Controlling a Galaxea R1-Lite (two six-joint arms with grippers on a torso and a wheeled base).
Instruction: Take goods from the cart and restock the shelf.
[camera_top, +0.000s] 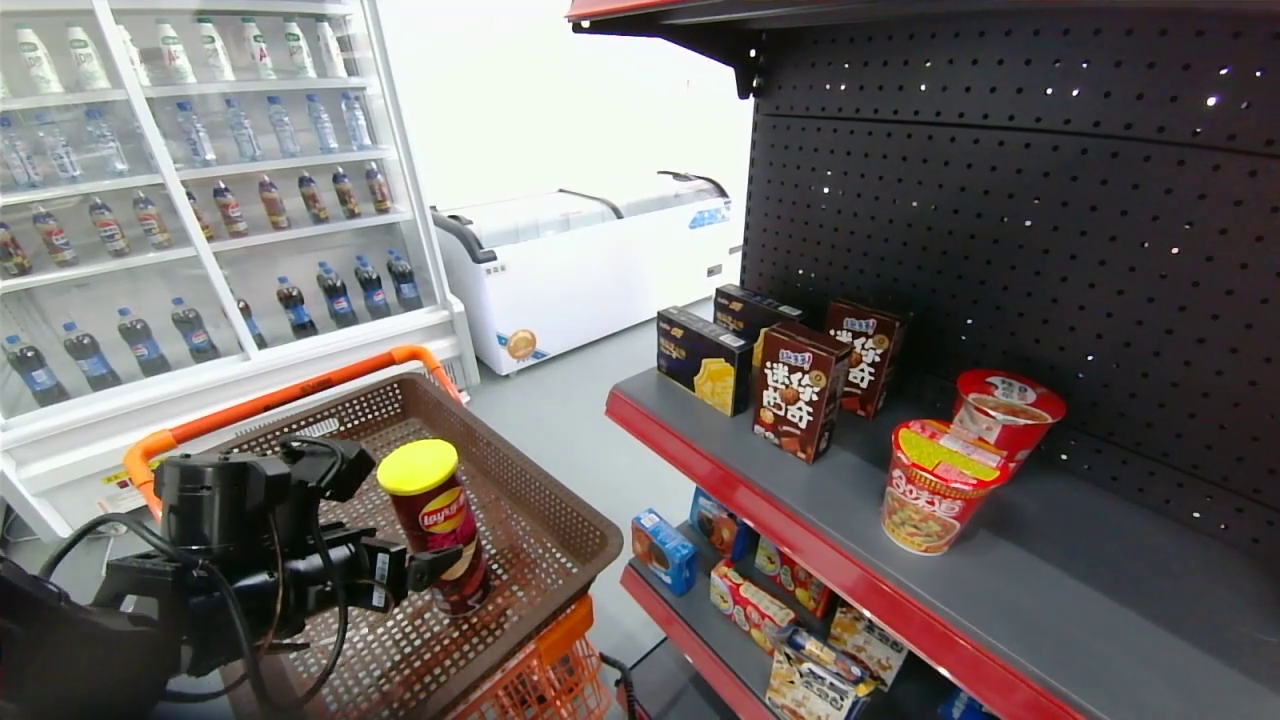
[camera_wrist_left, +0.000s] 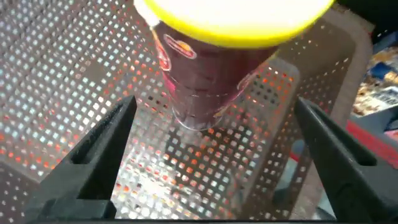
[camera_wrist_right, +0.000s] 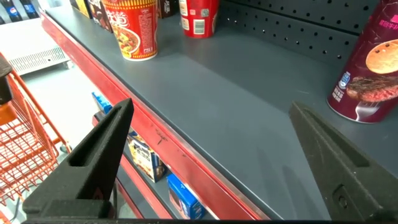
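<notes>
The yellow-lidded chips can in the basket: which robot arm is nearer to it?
Left. The left end effector is open right at the chips can in the basket; the right end effector is open above the grey shelf, farther off.

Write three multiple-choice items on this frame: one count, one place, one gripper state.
1. How many noodle cups stand on the grey shelf? A. One B. Two C. Four
2. Where does the yellow-lidded chips can stand? A. On the grey shelf B. On a noodle cup C. In the brown basket
3. How is the left gripper? A. Open, the chips can between its fingers B. Shut on the chips can C. Open above the grey shelf

Answers: 1 B, two red cups stand side by side in the head view. 2 C, the can stands upright on the basket's mesh floor. 3 A, the left wrist view shows the fingers wide apart, one on either side of the can.
</notes>
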